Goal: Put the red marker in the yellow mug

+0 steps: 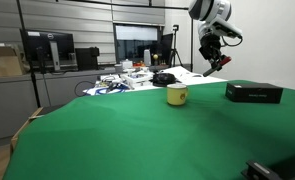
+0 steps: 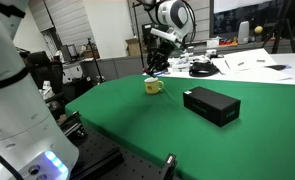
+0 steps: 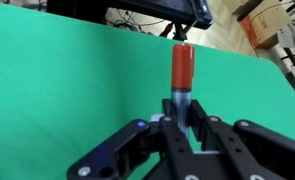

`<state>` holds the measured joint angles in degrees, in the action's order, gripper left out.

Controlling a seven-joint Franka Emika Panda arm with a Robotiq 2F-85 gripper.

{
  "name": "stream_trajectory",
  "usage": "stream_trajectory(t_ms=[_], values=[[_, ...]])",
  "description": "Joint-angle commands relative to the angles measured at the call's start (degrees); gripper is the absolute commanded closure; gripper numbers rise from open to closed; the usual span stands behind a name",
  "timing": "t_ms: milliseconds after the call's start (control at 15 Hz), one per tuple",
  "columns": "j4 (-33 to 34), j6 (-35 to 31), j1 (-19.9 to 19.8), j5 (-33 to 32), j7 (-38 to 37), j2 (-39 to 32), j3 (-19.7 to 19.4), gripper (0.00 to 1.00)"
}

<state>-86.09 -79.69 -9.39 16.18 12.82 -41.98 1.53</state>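
Observation:
In the wrist view my gripper (image 3: pixel 182 108) is shut on the red marker (image 3: pixel 182 68), which sticks out forward between the fingers over the green table. In both exterior views the gripper (image 1: pixel 216 62) (image 2: pixel 157 57) hangs high above the table, up and to one side of the yellow mug (image 1: pixel 177 95) (image 2: pixel 153 86) in one and right above it in the other. The mug stands upright on the green cloth, with its handle to the side. The marker is a small red sliver at the fingertips (image 1: pixel 220 62) in an exterior view. The mug is out of the wrist view.
A flat black box (image 1: pixel 253 92) (image 2: pixel 211 105) lies on the green table (image 1: pixel 137 140) (image 2: pixel 187 140) beside the mug. Cables, papers and small items (image 1: pixel 137 76) clutter the white table behind. Monitors (image 1: pixel 47 50) stand on a desk.

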Motion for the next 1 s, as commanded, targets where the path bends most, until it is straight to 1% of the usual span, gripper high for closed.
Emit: stream_trajectory(t_ms=[0, 200, 400, 800, 933], values=[[13.98, 10.03, -0.46, 6.07, -8.29, -8.96, 0.29, 0.95], [22.12, 13.13, -0.16, 11.05, -13.52, -14.82, 0.89, 0.95], [29.68, 14.44, 0.06, 14.15, -17.30, -20.33, 1.77, 0.95], [43.46, 16.76, -0.15, 16.20, -22.43, -31.05, 4.13, 0.95], [48.33, 18.25, 0.02, 16.57, -23.67, -34.56, 4.10, 0.95]])
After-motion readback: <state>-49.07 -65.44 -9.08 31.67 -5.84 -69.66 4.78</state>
